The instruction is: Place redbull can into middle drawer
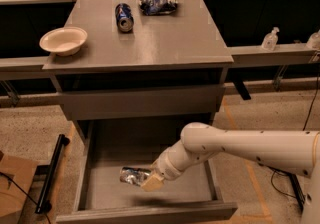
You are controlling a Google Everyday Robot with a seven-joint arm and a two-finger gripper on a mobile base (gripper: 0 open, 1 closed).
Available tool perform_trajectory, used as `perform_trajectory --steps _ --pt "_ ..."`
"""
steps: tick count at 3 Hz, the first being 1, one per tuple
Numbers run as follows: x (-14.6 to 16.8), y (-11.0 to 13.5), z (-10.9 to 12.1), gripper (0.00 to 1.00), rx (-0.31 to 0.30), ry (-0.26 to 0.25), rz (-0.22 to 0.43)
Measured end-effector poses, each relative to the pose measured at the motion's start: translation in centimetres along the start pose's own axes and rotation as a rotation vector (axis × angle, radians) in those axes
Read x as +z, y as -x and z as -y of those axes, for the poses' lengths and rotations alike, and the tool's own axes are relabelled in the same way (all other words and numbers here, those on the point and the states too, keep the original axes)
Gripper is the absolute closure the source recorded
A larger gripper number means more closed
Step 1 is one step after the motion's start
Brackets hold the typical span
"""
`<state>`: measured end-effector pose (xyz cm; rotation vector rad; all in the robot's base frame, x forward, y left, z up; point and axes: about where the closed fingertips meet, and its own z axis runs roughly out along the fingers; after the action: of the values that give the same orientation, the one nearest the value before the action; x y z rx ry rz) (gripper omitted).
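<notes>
The redbull can (131, 175) is a slim silver can lying on its side, held in my gripper (149, 181). The gripper is shut on the can's right end and holds it low inside the open middle drawer (102, 143), over the floor near the front board (150, 213). My white arm (240, 149) reaches in from the right over the drawer's right wall. The can is still clear of the drawer floor.
On the cabinet top (165, 43) lie a fatter dark-blue can (124, 17), a blue-and-white snack bag (157, 4) and a white bowl (63, 40). A black bar (51, 173) and a cardboard box (12, 188) stand on the floor at left. Bottles (270, 39) stand on a shelf at right.
</notes>
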<state>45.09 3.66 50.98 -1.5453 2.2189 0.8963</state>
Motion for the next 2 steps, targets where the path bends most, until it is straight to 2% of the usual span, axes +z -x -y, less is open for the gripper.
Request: perform_trajectory --steps 1,2 --pt "5.8 -2.2 0.1 1.00 0.017 0.049 0.024" --pt "10.8 -3.8 0.8 0.82 0.044 0.099 0.032"
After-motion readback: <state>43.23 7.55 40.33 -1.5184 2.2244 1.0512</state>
